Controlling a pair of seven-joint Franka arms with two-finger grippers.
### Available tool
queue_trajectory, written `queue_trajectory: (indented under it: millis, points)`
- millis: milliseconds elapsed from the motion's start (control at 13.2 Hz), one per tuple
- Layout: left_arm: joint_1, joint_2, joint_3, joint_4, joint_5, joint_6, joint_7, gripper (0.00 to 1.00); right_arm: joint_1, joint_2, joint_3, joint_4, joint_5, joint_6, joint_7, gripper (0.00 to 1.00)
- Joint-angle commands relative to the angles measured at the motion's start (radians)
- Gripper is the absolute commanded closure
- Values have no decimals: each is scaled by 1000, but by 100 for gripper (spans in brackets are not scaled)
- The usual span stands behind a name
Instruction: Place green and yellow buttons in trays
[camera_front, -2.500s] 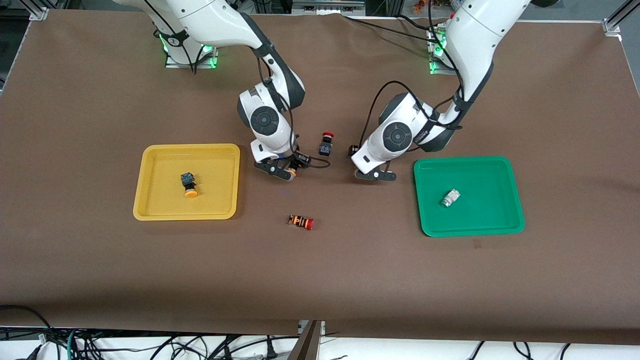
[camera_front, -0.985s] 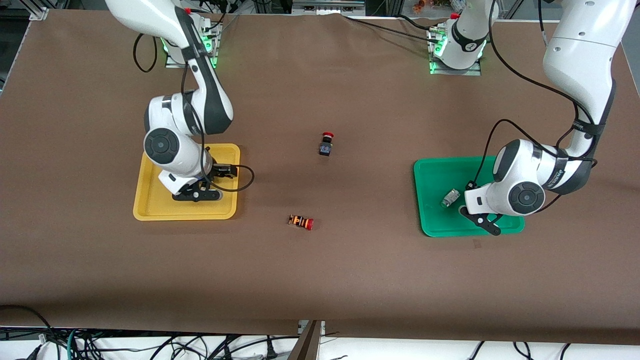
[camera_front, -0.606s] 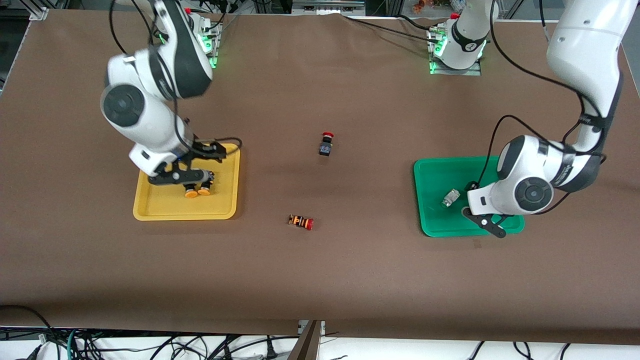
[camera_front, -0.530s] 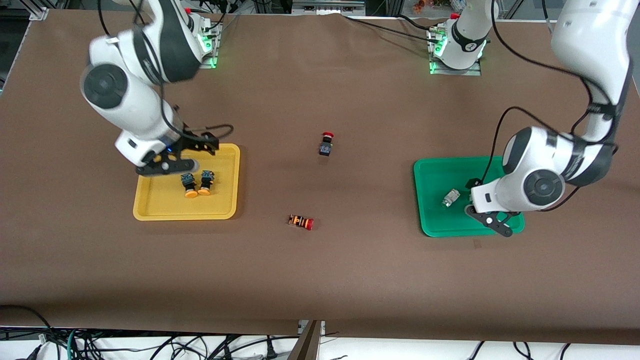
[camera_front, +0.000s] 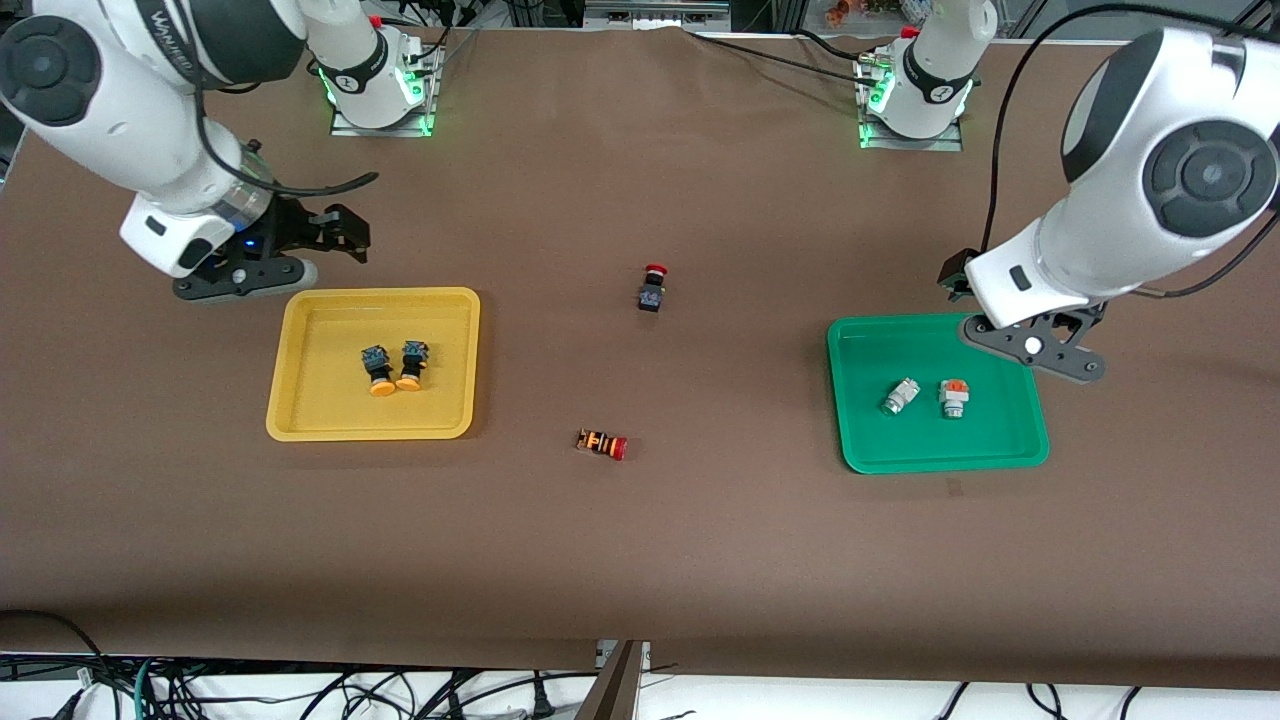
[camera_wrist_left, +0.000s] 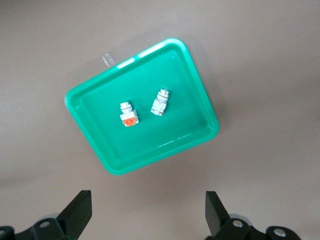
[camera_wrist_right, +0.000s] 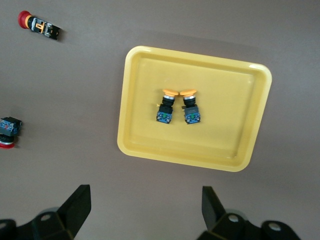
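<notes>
Two black-blue buttons with orange-yellow caps lie side by side in the yellow tray. Two white-silver buttons lie apart in the green tray. My right gripper is open and empty, raised high over the table beside the yellow tray's edge toward the arm bases. My left gripper is open and empty, raised high over the green tray's corner nearest the left arm's base.
A black switch with a red cap lies on the brown table between the trays. An orange-striped switch with a red cap lies nearer to the front camera.
Both arms carried buttons from the table's middle to the trays, released them, then lifted high. The yellow tray now holds two buttons and the green tray two.
</notes>
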Motion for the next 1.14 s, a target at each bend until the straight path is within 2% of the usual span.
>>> queue_trajectory:
  millis: [0,76,152,227,303,530,1061]
  points:
    - [-187,-120,321,-28,-130,4,-47,0,-210,-38,179,14,-16,-63,-50,2]
    - [-192,-177,392,-96,-194,39,-45,0,-277,-38,239,43,-16,-83,-51,1]
    - [-192,-257,432,-228,-227,110,-42,0,-346,-38,296,52,-16,-93,-56,1]
    - [-180,-323,438,-335,-227,191,-39,0,-379,-38,328,54,-19,-94,-58,1]
    - [-166,-355,439,-388,-226,219,-34,0,-379,-40,327,64,-28,-94,-58,1]
    - [-164,-350,437,-384,-226,216,-36,0,-376,-23,333,139,-61,-100,-58,1]
    - [-164,-348,429,-373,-224,211,-36,0,-379,-3,330,175,-68,-99,-45,1]
